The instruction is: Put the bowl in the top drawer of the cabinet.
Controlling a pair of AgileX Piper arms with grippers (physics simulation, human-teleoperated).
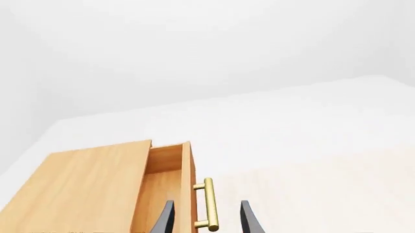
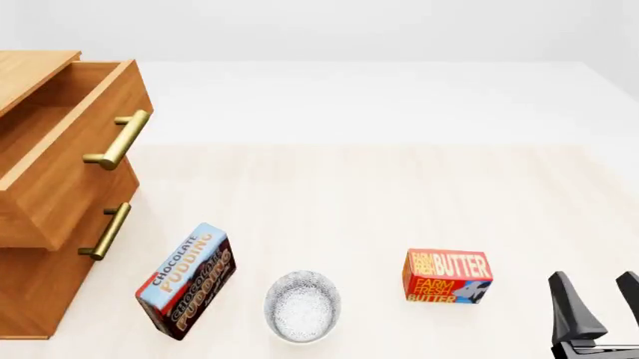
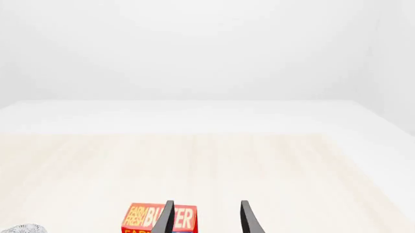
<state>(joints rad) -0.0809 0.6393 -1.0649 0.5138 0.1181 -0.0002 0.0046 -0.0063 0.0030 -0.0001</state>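
Cabinet: the cabinet [image 2: 30, 247] stands at the counter's [image 2: 399, 194] left edge, two drawers stacked, brass bars on both.
Top drawer: the top drawer [image 2: 60, 149] is pulled well out, its box open to above and, as far as shows, holding nothing; its handle [image 2: 118, 140] juts toward the counter's middle. The lower drawer [image 2: 40, 277] is shut.
Bowl: the bowl [image 2: 302, 307] sits upright on the counter near the front edge, between the pudding box [image 2: 185, 280] and the butter box [image 2: 448, 277], apart from both. No hand touches it.
Left hand: out of the front view. In its wrist view the left hand [image 1: 206, 221] has its fingers spread fairly wide to either side of the drawer handle [image 1: 209, 205], gripping nothing; whether a finger brushes the bar I cannot tell.
Right hand: the right hand [image 2: 599, 303] is low at the counter's front right, beyond the butter box from the bowl, fingers parted and bare. Its wrist view looks past the butter box [image 3: 159, 218], with a sliver of the bowl [image 3: 25, 228] at the frame edge.
Step in hand: drawer looks opened; judged to be at the start of the bowl pickup.
Next move: likely the left hand rises up over the back of the top drawer, while the right hand stays at the front right.
Risk: thin curved rim may slip; the lift must clear the drawer's front.
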